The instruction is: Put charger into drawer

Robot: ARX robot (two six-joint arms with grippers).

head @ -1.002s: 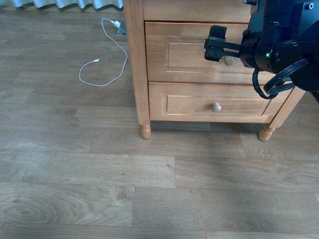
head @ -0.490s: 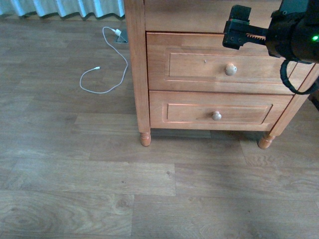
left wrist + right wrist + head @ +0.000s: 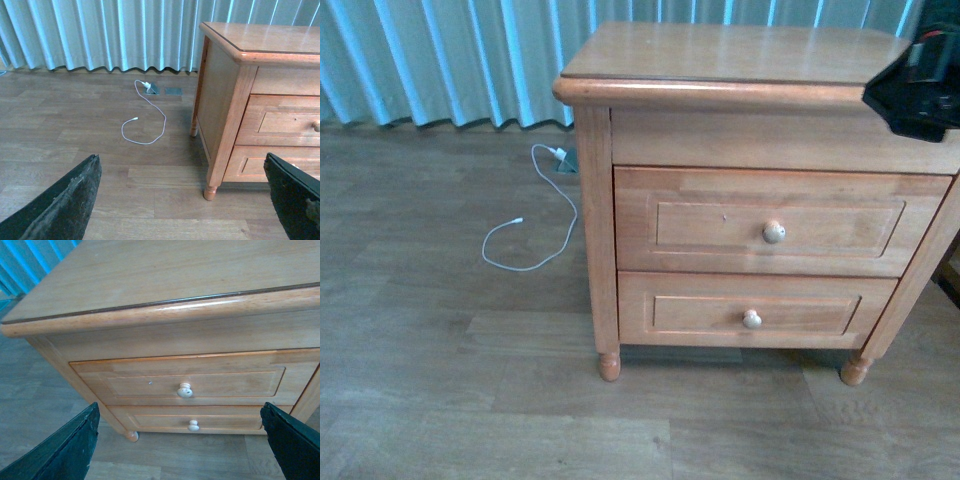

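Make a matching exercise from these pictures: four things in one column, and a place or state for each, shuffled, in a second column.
Things:
1. taller drawer
2. shorter drawer
3. white cable
4. curtain

Places or states:
A. lying looped on the floor beside the cabinet
B. hanging behind the cabinet, down to the floor
C. shut, the upper of the two fronts
D. shut, the lower front, just above the cabinet's feet

Pairs: 1-C, 2-D, 3-A, 4-B
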